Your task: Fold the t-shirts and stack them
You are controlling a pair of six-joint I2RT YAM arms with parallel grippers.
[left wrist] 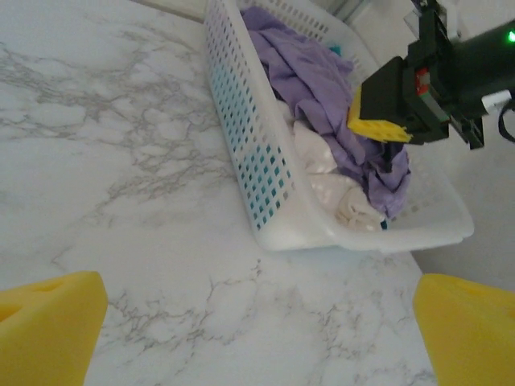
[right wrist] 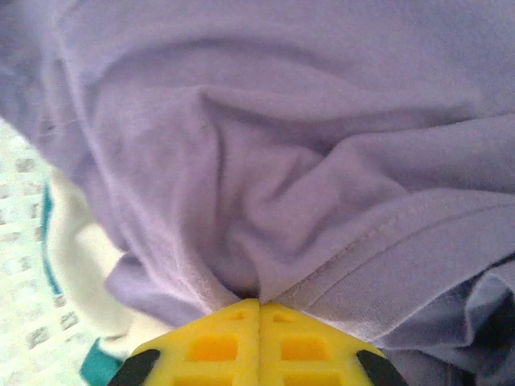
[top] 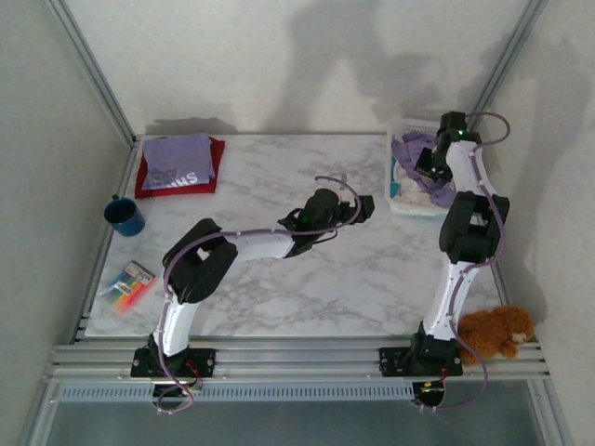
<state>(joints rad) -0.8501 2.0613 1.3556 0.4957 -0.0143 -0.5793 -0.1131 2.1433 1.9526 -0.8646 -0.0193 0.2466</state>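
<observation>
At the far right corner of the marble table point(top: 279, 288), a white basket point(left wrist: 249, 145) holds a crumpled lavender shirt point(right wrist: 257, 145) heaped over some white cloth point(left wrist: 338, 189). Reaching down into the basket, the right gripper point(right wrist: 259, 310) has its yellow fingers pressed together on a fold of that shirt, so that the cloth bunches into creases just above the fingertips. The left gripper point(left wrist: 257, 330) hangs over bare marble a little short of the basket's near wall, its jaws spread wide and nothing between them; its two yellow pads sit at the lower corners of its own wrist view. Over at the far left corner lies a folded lavender shirt with white lettering point(top: 178, 160), resting on top of a red shirt point(top: 149, 189) whose edges show along the left and near sides. A blue mug point(top: 124, 216) stands just nearer than that pile, with a colourful packet point(top: 128, 283) nearer still along the left edge. A brown stuffed toy point(top: 497, 330) sits beside the right arm's base.
</observation>
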